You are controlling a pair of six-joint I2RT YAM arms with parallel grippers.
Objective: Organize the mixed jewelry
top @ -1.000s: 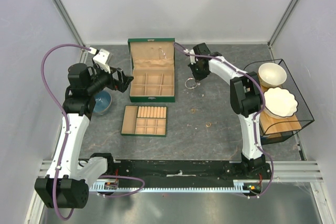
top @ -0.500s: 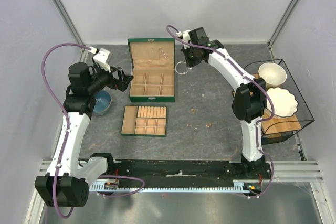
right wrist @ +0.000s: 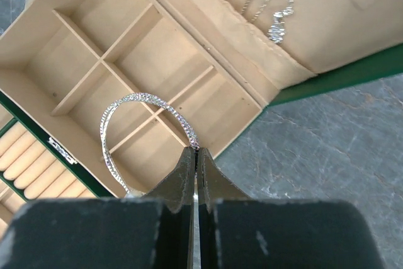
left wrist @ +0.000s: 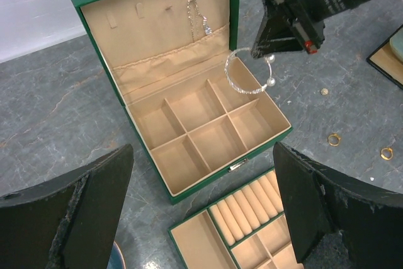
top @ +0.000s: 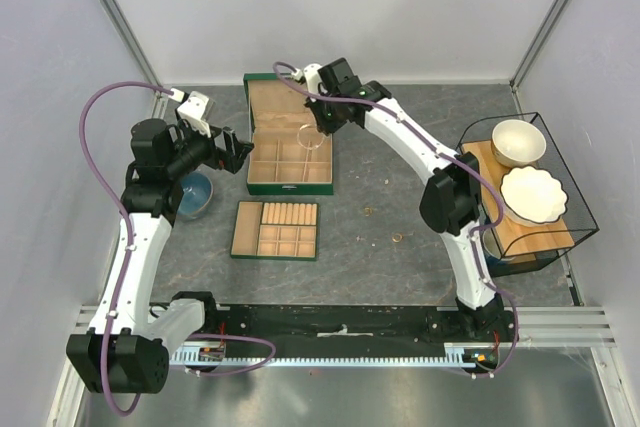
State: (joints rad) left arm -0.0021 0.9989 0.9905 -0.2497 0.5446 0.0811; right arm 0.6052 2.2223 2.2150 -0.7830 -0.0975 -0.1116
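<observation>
Grey tbl (top: 385, 197), green box (top: 265, 169), tray (top: 268, 243), rings (left wrist: 333, 138)

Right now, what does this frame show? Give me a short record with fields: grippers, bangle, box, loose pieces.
left gripper: open, empty, left of the green box
right gripper: shut on the silver bangle
silver bangle: hangs from the fingertips over the box's compartments
green box: lid open, compartments empty, necklace in the lid
loose pieces: two gold rings on the table, right of the box
</observation>
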